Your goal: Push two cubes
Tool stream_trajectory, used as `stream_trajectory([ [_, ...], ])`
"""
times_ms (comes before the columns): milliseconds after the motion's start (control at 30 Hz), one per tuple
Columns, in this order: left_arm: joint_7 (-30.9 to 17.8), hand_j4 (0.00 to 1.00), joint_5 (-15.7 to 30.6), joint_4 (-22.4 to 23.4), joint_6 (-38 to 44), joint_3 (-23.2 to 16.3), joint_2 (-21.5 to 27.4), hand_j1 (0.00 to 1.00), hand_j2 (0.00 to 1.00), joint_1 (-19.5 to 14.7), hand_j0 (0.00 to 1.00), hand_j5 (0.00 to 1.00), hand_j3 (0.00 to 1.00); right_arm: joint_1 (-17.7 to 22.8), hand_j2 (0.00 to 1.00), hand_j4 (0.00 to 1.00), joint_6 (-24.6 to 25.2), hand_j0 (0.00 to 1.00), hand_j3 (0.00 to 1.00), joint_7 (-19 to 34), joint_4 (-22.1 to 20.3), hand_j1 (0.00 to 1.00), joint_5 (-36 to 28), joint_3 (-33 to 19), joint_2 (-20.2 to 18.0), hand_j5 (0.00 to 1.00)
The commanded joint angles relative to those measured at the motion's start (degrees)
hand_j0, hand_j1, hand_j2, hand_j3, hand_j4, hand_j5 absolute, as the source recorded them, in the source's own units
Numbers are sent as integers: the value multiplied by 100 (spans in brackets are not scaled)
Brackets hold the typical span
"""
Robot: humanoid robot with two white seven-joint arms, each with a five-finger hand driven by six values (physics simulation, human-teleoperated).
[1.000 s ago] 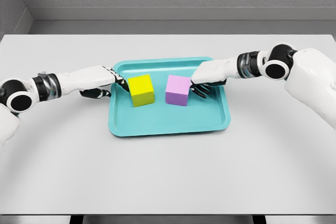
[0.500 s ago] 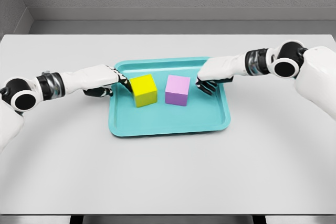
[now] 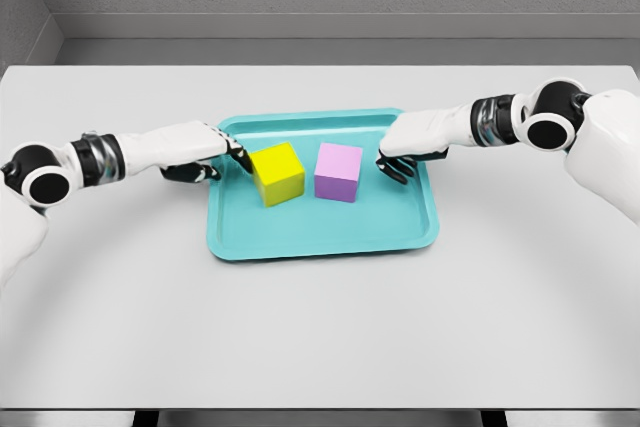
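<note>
Your left fingertips [image 3: 240,158] were extended and loosely together, holding nothing, their dark tips pressed against the upper-left corner of the yellow cube [image 3: 278,173], which sat left of centre in the frame. That cube stood slightly turned on the floor of the teal tray [image 3: 320,232]. The left hand [image 3: 205,152] reached over the tray's left rim.

Your right fingers [image 3: 395,165] were half-curled, grasping nothing, and hung just right of the pink cube [image 3: 338,171], apart from it as far as could be told. The right hand [image 3: 415,137] hovered over the tray's right half, right of centre.

A narrow strip of tray showed between the two cubes; they were near but not touching.

For the push, you wanted the left contact lower and on the flat of the cube's side face, not on its corner; a corner push would likely spin the cube rather than slide it. You wanted the right fingers flattened and brought onto the pink cube's right face, low down, so it would not tip. Pushing both slowly inward seemed safest.

The arms came in from the left and right edges, over the grey table [image 3: 320,347].
</note>
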Motion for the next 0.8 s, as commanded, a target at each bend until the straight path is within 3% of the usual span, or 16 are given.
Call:
stream_trajectory([
  [0,-9,63,33,106,11,-1,-29,63,63,0,63,63,63,0,12,12,13,12,12,-1,-5,12,-26,-3,-3,12],
  [433,-53,63,33,264,11,-9,-126,63,63,-62,63,63,63,-9,12,12,13,12,12,-1,-14,12,-26,-3,15,12],
  [533,-53,53,51,264,11,-1,-73,53,53,-62,53,53,53,0,12,12,13,12,12,-1,3,12,-26,-11,50,12],
  [767,-44,53,60,272,11,8,-29,53,53,-97,53,53,53,9,12,12,13,12,12,-1,47,12,-35,33,120,12],
])
